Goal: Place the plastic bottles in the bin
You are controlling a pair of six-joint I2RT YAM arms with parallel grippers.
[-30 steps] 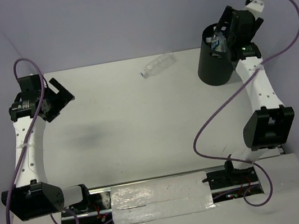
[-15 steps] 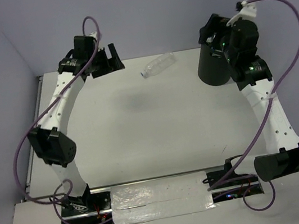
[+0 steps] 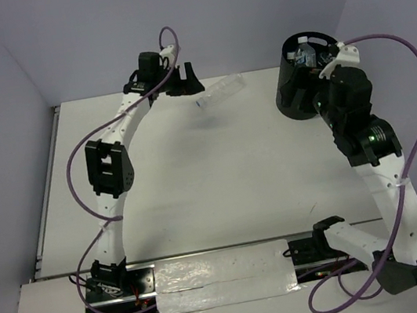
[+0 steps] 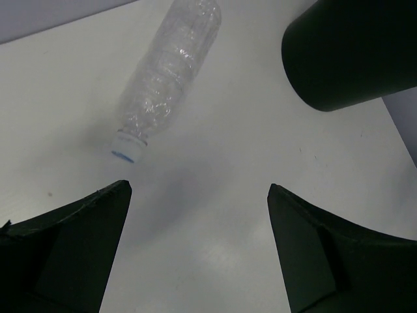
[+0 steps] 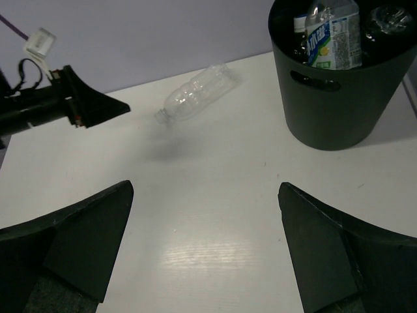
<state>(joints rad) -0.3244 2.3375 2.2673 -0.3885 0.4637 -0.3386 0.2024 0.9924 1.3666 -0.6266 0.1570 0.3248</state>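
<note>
Hovering wide open and empty, left pincer (image 4: 199,189) faces one loose bottle (image 4: 166,72) on the desk (image 4: 215,228). Near the bin (image 5: 332,111), right pincer (image 5: 205,189) gapes empty too.

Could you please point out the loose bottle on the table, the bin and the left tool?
loose bottle (image 4: 166,75): left wrist view, middle of its crinkled body.
bin (image 5: 326,117): right wrist view, outer wall below the handle slot.
left tool (image 4: 199,189): left wrist view, midway between its open fingertips.
</note>
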